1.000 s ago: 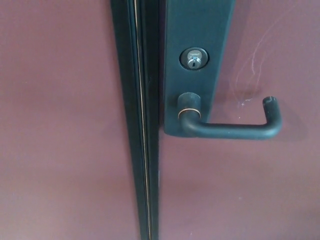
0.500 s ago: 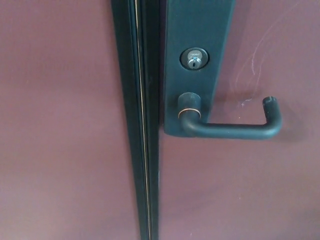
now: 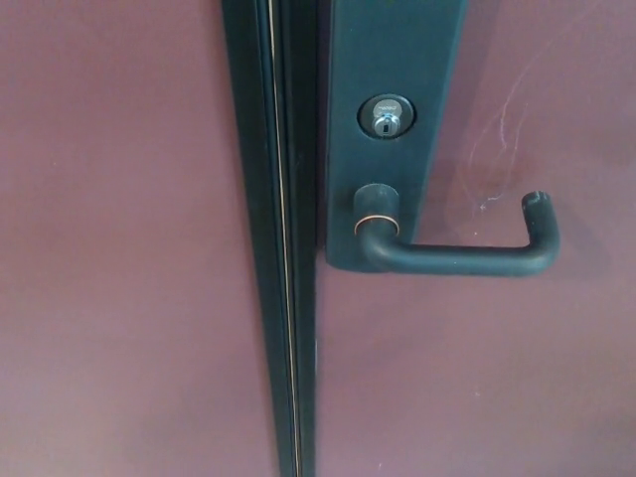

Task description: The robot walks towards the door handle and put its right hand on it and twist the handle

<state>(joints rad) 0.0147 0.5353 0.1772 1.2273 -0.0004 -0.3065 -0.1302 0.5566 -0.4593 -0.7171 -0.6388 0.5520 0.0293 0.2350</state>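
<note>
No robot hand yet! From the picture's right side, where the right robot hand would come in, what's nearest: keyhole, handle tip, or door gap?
1. Handle tip, far right.
2. Keyhole, middle, higher up.
3. Door gap, left of centre.

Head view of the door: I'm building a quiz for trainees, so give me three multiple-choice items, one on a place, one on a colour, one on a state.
1. Where is the keyhole relative to the door handle?
A above
B below
C right of its tip

2. What colour is the door?
A white
B maroon
C green

3. How does the handle's lever lie?
A level, untouched
B gripped by a hand
C hanging straight down

Answers: 1 A, the lock sits above the handle's pivot. 2 B, the panels are reddish-brown. 3 A, the lever runs level and no hand shows.
</note>
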